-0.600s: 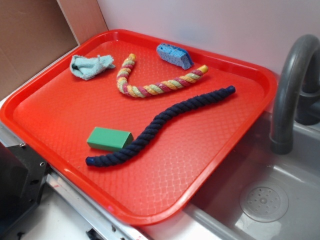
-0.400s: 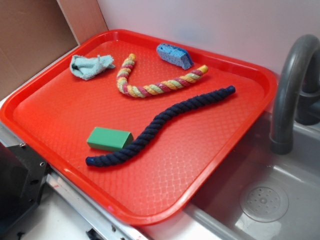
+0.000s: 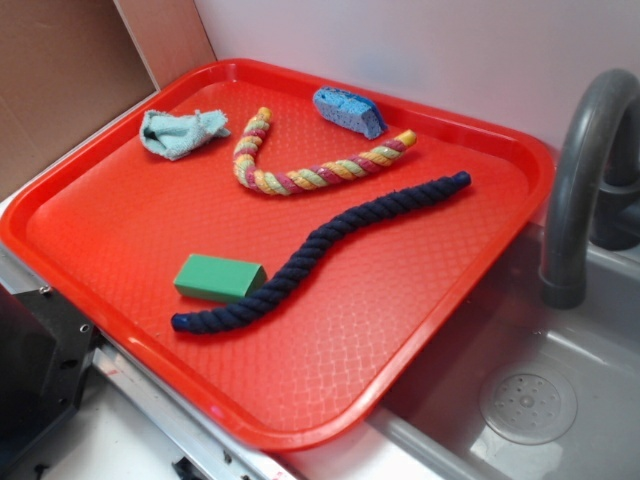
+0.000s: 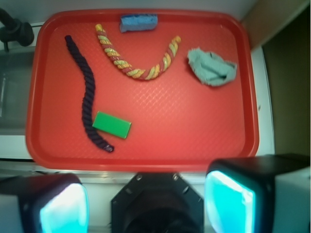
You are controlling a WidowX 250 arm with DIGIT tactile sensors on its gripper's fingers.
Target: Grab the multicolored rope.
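Observation:
The multicolored rope (image 3: 305, 172) (image 4: 138, 62) lies in a curve on the far part of the red tray (image 3: 120, 250) (image 4: 194, 126), its yellow, pink and green strands twisted together. My gripper (image 4: 146, 206) shows only in the wrist view. It hangs high above the tray's near edge, far from the rope. It is open, its two cyan pads (image 4: 228, 204) wide apart with nothing between them. The exterior view does not show the gripper.
A long navy rope (image 3: 320, 250) (image 4: 86, 94) crosses the tray, a green block (image 3: 220, 277) (image 4: 112, 124) beside it. A blue sponge (image 3: 349, 110) (image 4: 139, 22) and a light blue cloth (image 3: 182, 132) (image 4: 212, 67) lie at the back. A sink with a grey faucet (image 3: 580, 190) adjoins.

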